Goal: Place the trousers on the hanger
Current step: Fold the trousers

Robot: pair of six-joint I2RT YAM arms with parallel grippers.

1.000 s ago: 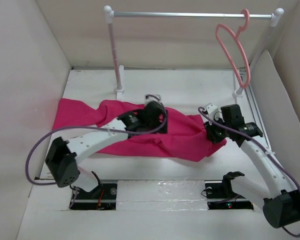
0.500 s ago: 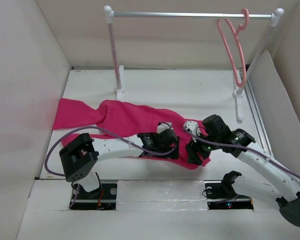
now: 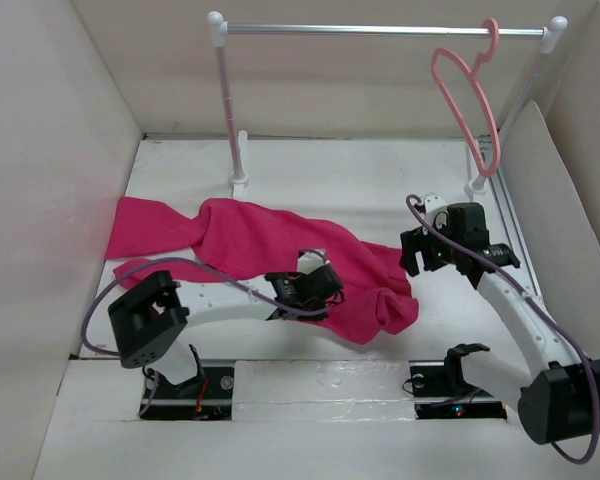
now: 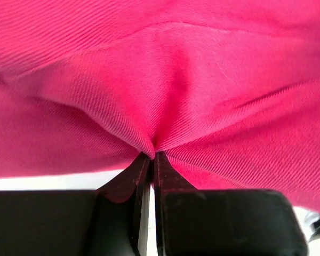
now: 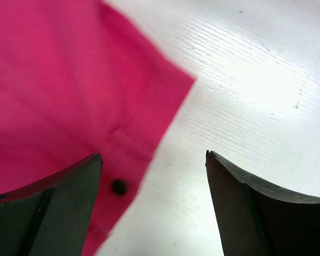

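Note:
The magenta-pink trousers (image 3: pixel 250 238) lie spread across the table from the left wall to the middle. My left gripper (image 3: pixel 302 293) sits low at their near edge. In the left wrist view its jaws are shut on a pinched fold of the trousers (image 4: pixel 165 96). My right gripper (image 3: pixel 417 252) hovers at the cloth's right end, open, nothing between its fingers. Its wrist view shows the trousers' corner (image 5: pixel 69 85) with a small dark button (image 5: pixel 118 186) below the jaws. The pale-pink hanger (image 3: pixel 467 95) hangs by its hook from the right end of the rail.
A white-and-silver garment rail (image 3: pixel 380 30) stands at the back on two posts, the left one (image 3: pixel 230 110) behind the cloth. White walls close in on the left, back and right. Bare white table (image 5: pixel 256 80) lies right of the trousers.
My left gripper has closed on the cloth near the front edge. My right gripper has let go of the trousers' right end, opened and moved slightly toward the back. The hanger has swung slightly.

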